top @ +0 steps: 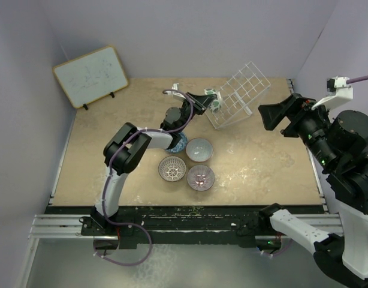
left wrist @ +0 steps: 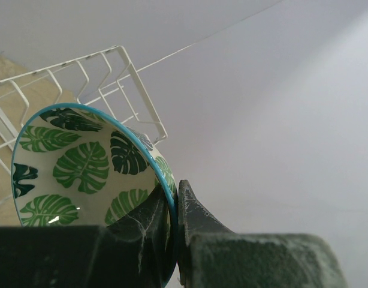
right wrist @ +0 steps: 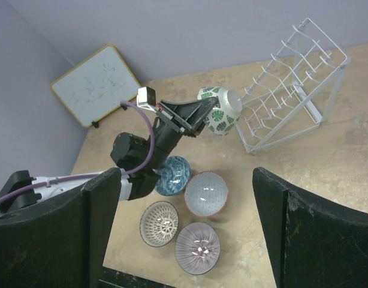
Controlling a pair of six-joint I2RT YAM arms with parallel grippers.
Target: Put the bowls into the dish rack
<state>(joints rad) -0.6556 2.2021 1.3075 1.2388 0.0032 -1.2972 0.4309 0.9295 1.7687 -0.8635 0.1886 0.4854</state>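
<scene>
My left gripper (left wrist: 175, 192) is shut on the rim of the green-and-white leaf bowl (left wrist: 82, 165), one finger inside and one outside. It holds the bowl tilted in the air at the left edge of the white wire dish rack (top: 239, 93), close to its wires (left wrist: 82, 78). Four bowls sit on the table: blue (right wrist: 174, 175), partly under the left arm, grey-white (right wrist: 206, 193), brown-white lattice (right wrist: 159, 223) and purple (right wrist: 197, 247). My right gripper (right wrist: 183, 174) hangs open and empty, high at the right (top: 278, 117).
A wood-framed whiteboard (top: 91, 76) leans at the back left corner. Purple walls close in the back and both sides. The rack stands slanted near the back wall, and the left arm (top: 127, 150) stretches over the table's middle.
</scene>
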